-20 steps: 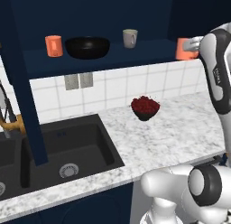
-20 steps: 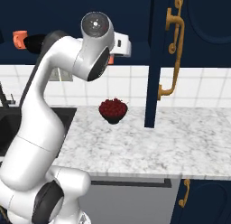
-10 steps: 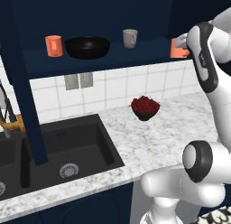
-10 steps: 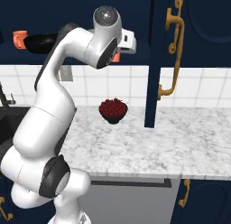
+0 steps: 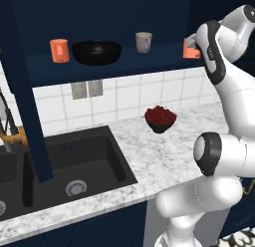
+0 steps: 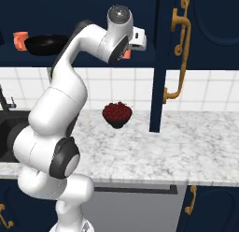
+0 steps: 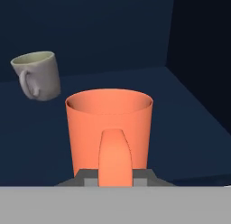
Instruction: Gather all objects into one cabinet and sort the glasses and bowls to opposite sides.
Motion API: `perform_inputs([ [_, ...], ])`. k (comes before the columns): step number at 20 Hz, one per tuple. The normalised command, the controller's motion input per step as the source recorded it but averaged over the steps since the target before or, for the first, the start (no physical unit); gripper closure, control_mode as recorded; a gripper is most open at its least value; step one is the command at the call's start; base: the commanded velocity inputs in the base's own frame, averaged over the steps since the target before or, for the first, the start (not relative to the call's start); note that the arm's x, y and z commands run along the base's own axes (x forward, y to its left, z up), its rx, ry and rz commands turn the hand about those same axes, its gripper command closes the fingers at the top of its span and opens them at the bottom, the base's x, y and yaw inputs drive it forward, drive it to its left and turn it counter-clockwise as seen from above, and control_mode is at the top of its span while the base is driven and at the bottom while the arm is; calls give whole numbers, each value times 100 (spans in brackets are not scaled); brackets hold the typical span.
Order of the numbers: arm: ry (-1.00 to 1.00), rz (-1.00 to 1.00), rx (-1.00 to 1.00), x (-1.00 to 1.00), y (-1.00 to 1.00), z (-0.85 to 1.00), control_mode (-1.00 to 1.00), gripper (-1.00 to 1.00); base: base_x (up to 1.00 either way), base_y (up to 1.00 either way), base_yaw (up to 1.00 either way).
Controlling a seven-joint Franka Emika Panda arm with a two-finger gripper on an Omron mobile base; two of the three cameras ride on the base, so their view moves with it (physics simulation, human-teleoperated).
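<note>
Hiding its tips below the frame, the tool (image 7: 116, 184) grips the orange mug (image 7: 108, 130) by its handle

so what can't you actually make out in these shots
- Gripper fingertips: hand view, hidden behind the orange mug handle and the frame's bottom edge.
- Same mug, left base view: half covered by the arm.
- Grey-beige mug's inner bottom: hand view, hidden by its near wall.
- Black bowl's red contents: too small.

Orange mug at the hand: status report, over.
Hand shut on orange mug by its handle, at the shelf's right end. Grey-beige mug beside it, apart. Black bowl of something dark red on the counter. Nothing in the way.
</note>
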Motion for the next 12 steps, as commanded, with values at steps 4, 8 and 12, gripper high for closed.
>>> perform_inputs([
  [4,0,0,0,74,0,-8,-100,100,0,0,0],
  [8,-6,-4,0,67,0,-6,-100,100,0,0,0],
  [12,-4,-2,0,62,0,-7,-100,100,0,0,0],
])
